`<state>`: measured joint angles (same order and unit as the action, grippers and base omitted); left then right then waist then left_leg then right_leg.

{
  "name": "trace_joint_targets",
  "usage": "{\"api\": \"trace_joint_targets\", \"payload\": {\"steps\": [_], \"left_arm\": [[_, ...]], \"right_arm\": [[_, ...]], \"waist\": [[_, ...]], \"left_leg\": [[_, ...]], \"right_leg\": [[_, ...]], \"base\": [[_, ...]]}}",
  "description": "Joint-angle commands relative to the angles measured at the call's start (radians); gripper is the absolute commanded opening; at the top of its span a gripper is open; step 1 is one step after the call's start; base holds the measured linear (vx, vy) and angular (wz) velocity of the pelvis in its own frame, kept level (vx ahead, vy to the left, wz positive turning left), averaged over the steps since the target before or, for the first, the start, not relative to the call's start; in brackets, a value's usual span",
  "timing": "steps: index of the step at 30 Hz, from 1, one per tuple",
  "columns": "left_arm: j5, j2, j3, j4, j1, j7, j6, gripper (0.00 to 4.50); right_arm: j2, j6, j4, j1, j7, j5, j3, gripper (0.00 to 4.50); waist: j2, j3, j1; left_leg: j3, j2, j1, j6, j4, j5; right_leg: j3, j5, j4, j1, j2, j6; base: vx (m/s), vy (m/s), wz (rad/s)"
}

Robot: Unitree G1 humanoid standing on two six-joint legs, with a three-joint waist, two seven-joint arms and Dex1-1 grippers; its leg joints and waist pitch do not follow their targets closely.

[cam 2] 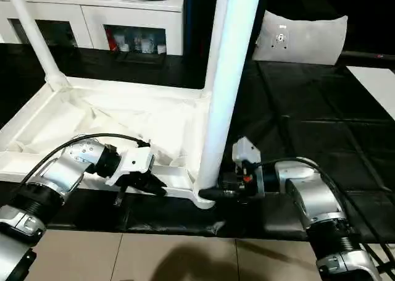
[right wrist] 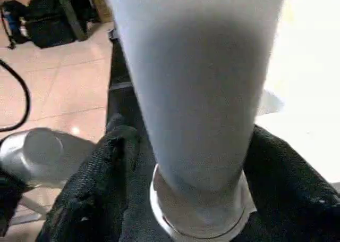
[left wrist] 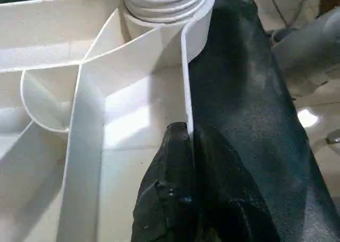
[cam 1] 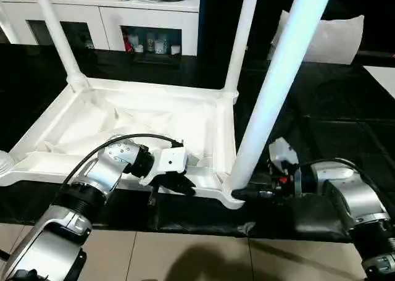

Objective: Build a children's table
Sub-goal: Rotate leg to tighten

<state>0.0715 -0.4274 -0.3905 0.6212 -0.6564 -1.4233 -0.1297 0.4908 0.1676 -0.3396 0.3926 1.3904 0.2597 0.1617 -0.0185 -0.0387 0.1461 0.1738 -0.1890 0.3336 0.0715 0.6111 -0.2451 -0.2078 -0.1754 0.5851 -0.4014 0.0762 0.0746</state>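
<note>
the children's table (cam 1: 133, 123) lies upside down on the black tabletop (cam 1: 333, 108), ribbed underside up, with three legs standing in corner sockets. the left tool (left wrist: 187, 146) is closed on the thin near rim wall of the top, steadying it. the right tool (right wrist: 180, 162) brackets the base of the near leg (cam 1: 271, 89) at its socket, fingers either side; i cannot tell whether they press it or stand just clear. the risk, as i judge it: if that leg is not seated fully, letting go or nudging it sideways could tip it out, and a hard twist could slide the top off the near edge.
</note>
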Motion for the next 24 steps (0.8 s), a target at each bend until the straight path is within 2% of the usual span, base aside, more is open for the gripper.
{"api": "trace_joint_targets", "payload": {"steps": [1,3,6,11,18,19,20,21,23,24], "left_arm": [[-0.002,0.000,-0.017,-0.044,-0.006,-0.026,-0.023,0.00],[0.000,-0.001,-0.017,-0.047,-0.005,-0.028,-0.022,0.00],[0.000,-0.002,-0.019,-0.049,-0.004,-0.029,-0.020,0.00],[0.009,-0.005,-0.026,-0.045,-0.005,-0.023,-0.016,0.00],[0.014,0.003,-0.013,-0.039,-0.011,0.008,0.040,0.00],[0.007,0.023,0.001,-0.036,-0.021,0.040,0.105,0.00],[0.007,0.025,0.002,-0.035,-0.022,0.044,0.111,0.00],[0.005,0.041,0.011,-0.029,-0.034,0.072,0.153,0.00],[0.003,0.071,0.030,-0.010,-0.055,0.129,0.200,0.00],[0.003,0.089,0.038,0.001,-0.066,0.160,0.219,0.00]], "right_arm": [[0.013,0.004,-0.006,0.008,0.026,0.011,0.000,2.63],[0.015,0.009,-0.010,0.010,0.036,0.015,0.001,2.63],[0.015,0.011,-0.012,0.011,0.040,0.016,0.002,2.26],[0.011,0.013,-0.007,0.007,0.044,0.020,0.011,2.02],[-0.010,0.064,0.033,-0.011,0.018,0.043,0.009,1.95],[-0.030,0.119,0.061,-0.019,-0.038,0.050,0.003,1.95],[-0.033,0.125,0.063,-0.018,-0.048,0.048,0.002,1.95],[-0.054,0.169,0.071,-0.015,-0.120,0.032,0.000,1.95],[-0.102,0.195,0.066,-0.004,-0.258,-0.011,-0.013,1.95],[-0.127,0.205,0.064,0.003,-0.321,-0.030,-0.020,1.95]], "waist": [[-0.005,0.073,-0.004],[-0.003,0.073,-0.003],[-0.004,0.072,-0.004],[-0.004,0.073,-0.004],[-0.006,0.072,-0.005],[-0.006,0.071,-0.006],[-0.005,0.070,-0.006],[-0.006,0.068,-0.010],[-0.007,0.065,-0.016],[-0.007,0.066,-0.019]], "left_leg": [[-0.021,-0.065,0.011,-0.097,-0.058,0.039],[-0.021,-0.063,0.012,-0.093,-0.058,0.033],[-0.020,-0.061,0.012,-0.087,-0.059,0.021],[-0.021,-0.061,0.012,-0.085,-0.059,0.024],[-0.021,-0.061,0.011,-0.083,-0.059,0.026],[-0.020,-0.061,0.010,-0.079,-0.060,0.022],[-0.021,-0.060,0.009,-0.073,-0.061,0.020],[-0.020,-0.060,0.009,-0.069,-0.062,0.014],[-0.019,-0.050,0.004,-0.044,-0.063,-0.011],[-0.019,-0.046,0.007,-0.033,-0.063,-0.021]], "right_leg": [[0.093,-0.212,-0.066,0.079,0.106,-0.018],[0.092,-0.224,-0.069,0.080,0.106,-0.024],[0.090,-0.247,-0.074,0.079,0.102,-0.037],[0.090,-0.243,-0.073,0.080,0.102,-0.043],[0.088,-0.247,-0.074,0.079,0.100,-0.054],[0.089,-0.256,-0.077,0.079,0.100,-0.058],[0.087,-0.269,-0.080,0.079,0.102,-0.060],[0.087,-0.282,-0.083,0.078,0.100,-0.060],[0.081,-0.351,-0.098,0.074,0.099,-0.084],[0.078,-0.376,-0.100,0.078,0.099,-0.099]], "base": [[0.000,0.000,0.00],[0.000,0.000,0.00],[0.000,0.000,0.00],[0.000,0.000,0.00],[0.000,0.000,0.00],[0.000,0.000,0.00],[0.000,0.000,0.00],[0.000,0.000,0.00],[0.000,0.000,0.00],[0.000,0.000,0.00]]}}
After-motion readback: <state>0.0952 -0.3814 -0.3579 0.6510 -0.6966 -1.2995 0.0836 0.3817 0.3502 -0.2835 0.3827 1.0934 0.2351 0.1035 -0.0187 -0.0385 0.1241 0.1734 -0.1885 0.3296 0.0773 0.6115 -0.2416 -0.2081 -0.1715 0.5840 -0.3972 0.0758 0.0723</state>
